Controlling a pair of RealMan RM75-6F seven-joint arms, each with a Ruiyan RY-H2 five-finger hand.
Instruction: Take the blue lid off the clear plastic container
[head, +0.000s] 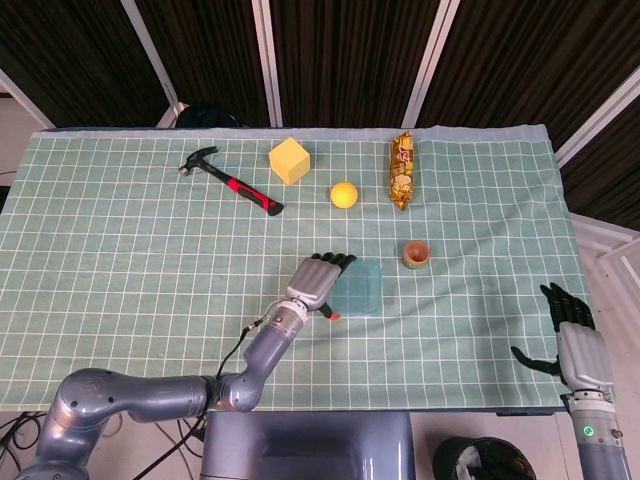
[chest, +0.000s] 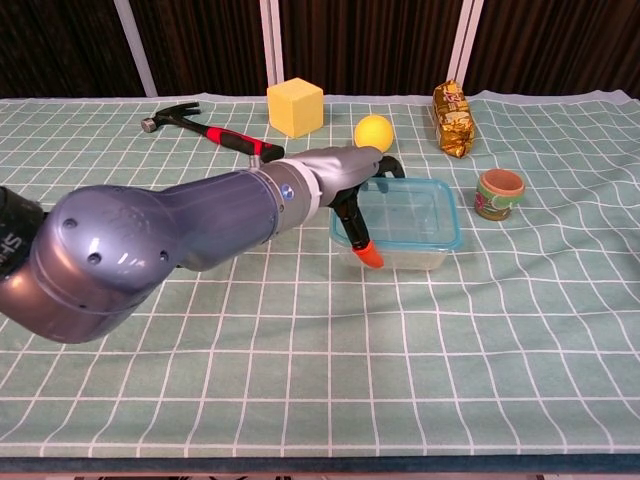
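The clear plastic container (head: 366, 291) (chest: 418, 238) with its blue lid (chest: 425, 205) on top sits on the green checked cloth, just right of centre. My left hand (head: 320, 281) (chest: 350, 190) lies over the container's left part, fingers curling down over the lid toward its far edge. The orange-tipped thumb (chest: 369, 255) hangs down against the near left wall. I cannot tell whether the fingers grip the rim. My right hand (head: 576, 335) hovers off the table's right edge, fingers apart and holding nothing.
A small brown cup (head: 416, 254) (chest: 499, 193) stands just right of the container. Behind are a yellow ball (head: 344, 194) (chest: 373, 131), a yellow cube (head: 289, 160), a gold packet (head: 402, 170) and a red-handled hammer (head: 232, 182).
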